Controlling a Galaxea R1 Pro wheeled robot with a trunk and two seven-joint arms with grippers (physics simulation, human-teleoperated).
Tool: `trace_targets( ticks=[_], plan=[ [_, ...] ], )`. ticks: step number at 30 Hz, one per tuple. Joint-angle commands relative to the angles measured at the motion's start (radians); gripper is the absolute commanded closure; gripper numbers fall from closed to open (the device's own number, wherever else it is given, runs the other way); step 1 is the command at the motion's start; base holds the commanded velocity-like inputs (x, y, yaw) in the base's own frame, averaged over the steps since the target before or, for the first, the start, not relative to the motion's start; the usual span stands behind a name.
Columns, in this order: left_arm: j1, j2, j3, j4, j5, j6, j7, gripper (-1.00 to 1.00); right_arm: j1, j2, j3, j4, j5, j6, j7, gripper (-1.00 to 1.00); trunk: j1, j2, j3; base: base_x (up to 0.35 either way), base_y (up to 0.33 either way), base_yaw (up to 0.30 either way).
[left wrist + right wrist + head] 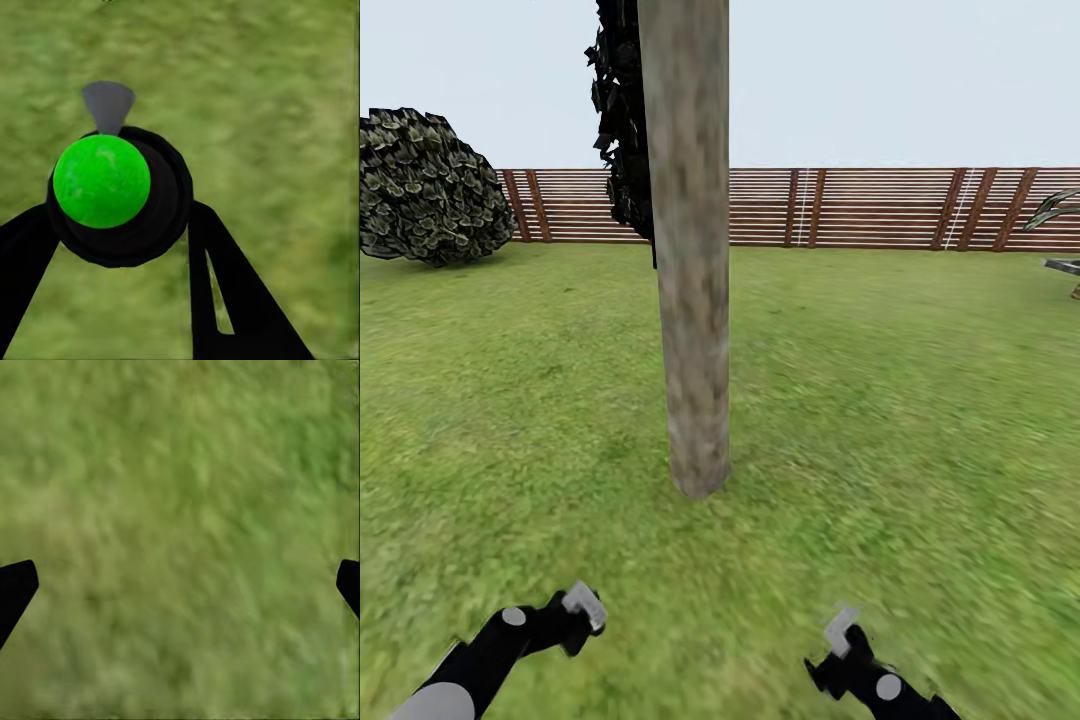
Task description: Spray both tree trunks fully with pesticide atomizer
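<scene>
Black fingers [217, 292] of the left end effector [120, 225] are clamped around the pesticide atomizer [120, 196], a black round-bodied bottle with a bright green dome cap and a grey fan-shaped nozzle, held over the green lawn [910, 420]. At the head view's lower right, the right end effector [838, 650] hangs above grass with its fingertips [15, 589] spread wide and nothing between them. Ahead of both stands the straight beige-grey mottled tree trunk [690, 270], well apart from the atomizer. A brown horizontal-slat wooden fence [860, 207] and a dark round shrub [425, 187] lie beyond.
</scene>
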State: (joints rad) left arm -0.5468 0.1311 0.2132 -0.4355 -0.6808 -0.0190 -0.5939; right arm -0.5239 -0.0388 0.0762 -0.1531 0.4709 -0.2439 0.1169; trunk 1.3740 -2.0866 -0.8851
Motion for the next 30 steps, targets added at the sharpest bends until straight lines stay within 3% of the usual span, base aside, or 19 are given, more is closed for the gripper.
trace_targets(
  ticks=[1,4,7,8,12,15,19,23,27,30],
  plan=[
    [-0.001,-0.014,0.032,0.005,-0.008,0.003,-0.001,1.00,-0.001,-0.001,-0.003,0.031,-0.042,-0.024,-0.068,-1.00,0.000,0.000,-0.001,0.000,0.000,0.000],
    [-0.001,-0.052,0.085,0.011,-0.005,0.052,0.021,1.00,0.000,-0.004,-0.017,0.073,-0.143,-0.113,-0.218,-1.00,0.000,0.000,-0.001,0.000,0.000,0.000],
    [-0.005,-0.081,0.112,0.001,-0.005,0.158,0.046,1.00,0.001,-0.019,-0.020,0.086,-0.223,-0.162,-0.286,-1.00,0.000,0.000,-0.001,0.000,0.000,0.000],
    [-0.011,-0.089,0.119,-0.007,-0.005,0.221,0.067,1.00,0.004,-0.026,-0.021,0.089,-0.251,-0.173,-0.300,-1.00,0.000,0.000,-0.001,0.000,0.000,0.000],
    [-0.018,-0.110,0.123,-0.061,0.003,0.312,0.100,1.00,0.007,-0.029,-0.021,0.091,-0.268,-0.180,-0.308,-1.00,0.000,0.000,-0.001,0.000,0.000,0.000],
    [-0.020,-0.138,0.120,-0.105,0.006,0.324,0.101,1.00,0.007,-0.029,-0.021,0.092,-0.271,-0.181,-0.311,-1.00,0.000,0.000,-0.001,0.151,0.000,0.000],
    [-0.027,-0.202,0.118,-0.157,0.008,0.333,0.110,1.00,0.007,-0.029,-0.045,0.097,-0.286,-0.182,-0.316,-1.00,0.000,0.000,-0.001,0.302,-0.014,0.000],
    [-0.031,-0.215,0.120,-0.191,0.023,0.359,0.110,1.00,0.007,-0.030,-0.083,0.099,-0.335,-0.182,-0.316,-1.00,0.000,0.000,-0.001,0.302,-0.121,0.000],
    [-0.031,-0.212,0.122,-0.231,0.075,0.375,0.111,1.00,0.007,-0.046,-0.091,0.099,-0.396,-0.183,-0.316,-1.00,0.000,0.000,-0.001,0.286,-0.178,0.000],
    [-0.029,-0.212,0.121,-0.243,0.085,0.404,0.111,1.00,0.010,-0.049,-0.091,0.099,-0.405,-0.183,-0.315,-1.00,0.000,0.000,-0.001,0.283,-0.200,0.000]
  ],
)
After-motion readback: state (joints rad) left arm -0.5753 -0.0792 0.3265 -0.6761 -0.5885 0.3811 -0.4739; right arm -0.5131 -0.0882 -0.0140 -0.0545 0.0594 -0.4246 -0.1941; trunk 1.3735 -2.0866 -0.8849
